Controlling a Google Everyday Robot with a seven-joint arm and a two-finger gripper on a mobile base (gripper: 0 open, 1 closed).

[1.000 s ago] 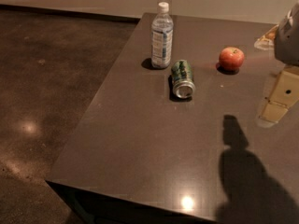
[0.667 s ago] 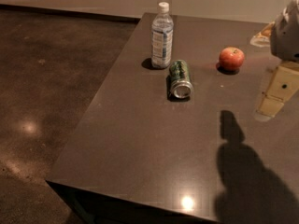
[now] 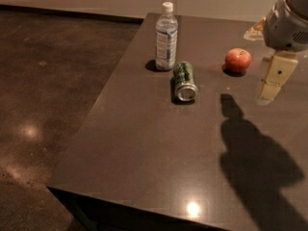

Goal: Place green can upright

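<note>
Shifted left, end effector [image 3: 272, 82] hovers over table [image 3: 144, 153] at right, grip indiscernible; green can [image 3: 184, 81] lies sideways.

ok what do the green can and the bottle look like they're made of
Green can: looks like aluminium, glossy printed side, bare silvery end facing the camera. Bottle: apparently clear plastic, see-through body, white cap. The gripper hangs above the table at the picture's right, apart from both.

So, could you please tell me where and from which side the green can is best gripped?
Probably across its round body mid-length, coming down from above: the green can lies on its side, the water bottle close behind. The gripper hangs right of the apple.
</note>
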